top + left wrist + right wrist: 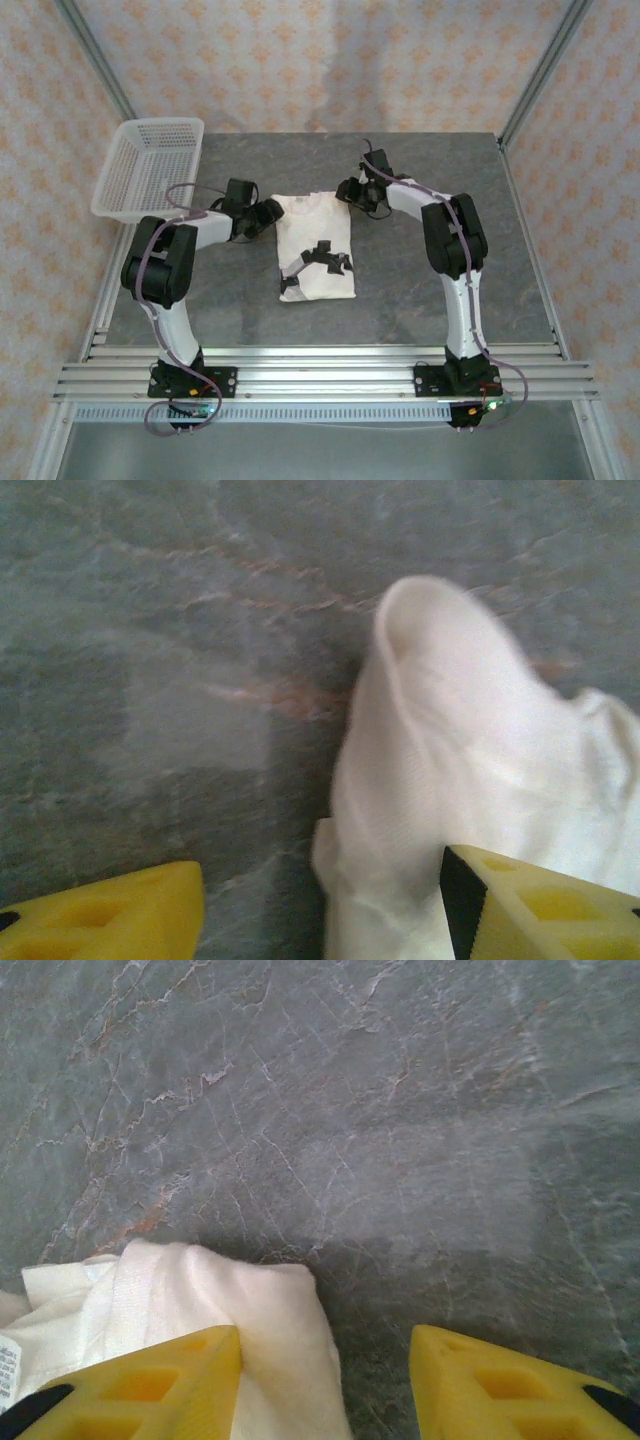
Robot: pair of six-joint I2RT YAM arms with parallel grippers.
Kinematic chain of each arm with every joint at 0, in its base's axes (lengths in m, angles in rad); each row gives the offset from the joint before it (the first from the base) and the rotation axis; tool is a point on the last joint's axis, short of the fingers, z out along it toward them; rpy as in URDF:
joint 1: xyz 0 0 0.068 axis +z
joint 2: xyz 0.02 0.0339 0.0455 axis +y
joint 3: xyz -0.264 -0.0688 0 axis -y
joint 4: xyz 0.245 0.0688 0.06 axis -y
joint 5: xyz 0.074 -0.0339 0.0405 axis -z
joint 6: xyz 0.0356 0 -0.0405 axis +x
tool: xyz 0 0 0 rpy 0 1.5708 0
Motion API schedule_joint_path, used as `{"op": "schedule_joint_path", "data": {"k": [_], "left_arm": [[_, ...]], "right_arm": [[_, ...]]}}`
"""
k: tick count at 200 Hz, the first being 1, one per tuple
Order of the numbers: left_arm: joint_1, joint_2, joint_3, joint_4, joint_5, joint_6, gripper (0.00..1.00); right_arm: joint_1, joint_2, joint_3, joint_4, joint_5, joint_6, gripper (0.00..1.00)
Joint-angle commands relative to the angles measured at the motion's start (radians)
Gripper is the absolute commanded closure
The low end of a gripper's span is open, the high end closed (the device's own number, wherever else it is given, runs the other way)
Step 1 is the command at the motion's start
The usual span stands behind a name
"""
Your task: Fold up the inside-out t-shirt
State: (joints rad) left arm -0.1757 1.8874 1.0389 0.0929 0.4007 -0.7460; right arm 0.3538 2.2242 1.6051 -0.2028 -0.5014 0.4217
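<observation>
The grey, marble-veined table [420,290] filled the cell, with aluminium rails along its near edge where both arms were bolted. The left arm [165,265] and the right arm [455,240] each bent inward toward the middle of the table.

There the inside-out t-shirt [310,225] lay folded into a narrow, upright rectangle, off-white against the grey. Some dark marks showed on its near half, and I could not tell what they were. A white mesh basket [150,165] stood at the far left corner of the table, well apart from the shirt.

The left pincer [268,215] sat just beside the shirt's far left corner, and the right pincer [350,190] just beside its far right corner.

In the left wrist view, the left pincer [318,865] stood wide. Its yellow fingers [110,910] were apart, one over bare table and the other over a rumpled lobe of the t-shirt [450,750], with nothing clamped between them.

In the right wrist view, the right pincer [325,1332] was likewise spread. Its left finger rested over a folded corner of the t-shirt [200,1290], its right finger was over bare table, and it gripped no cloth. A small printed label [6,1370] showed at the left edge of that view, its text too small to read.
</observation>
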Motion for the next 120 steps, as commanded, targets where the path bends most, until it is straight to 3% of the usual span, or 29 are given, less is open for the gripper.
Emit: {"op": "schedule_joint_path", "data": {"k": [1, 46, 120], "left_arm": [[-0.018, 0.072, 0.044, 0.133, 0.063, -0.051, 0.38], [-0.06, 0.139, 0.105, 0.159, 0.075, -0.084, 0.47], [-0.085, 0.192, 0.156, 0.202, 0.124, -0.12, 0.45]], "right_arm": [[0.008, 0.021, 0.039, 0.003, -0.049, 0.016, 0.54], [0.041, 0.062, 0.055, 0.01, -0.086, 0.035, 0.56], [0.085, 0.08, 0.044, 0.08, -0.177, 0.094, 0.56]]}}
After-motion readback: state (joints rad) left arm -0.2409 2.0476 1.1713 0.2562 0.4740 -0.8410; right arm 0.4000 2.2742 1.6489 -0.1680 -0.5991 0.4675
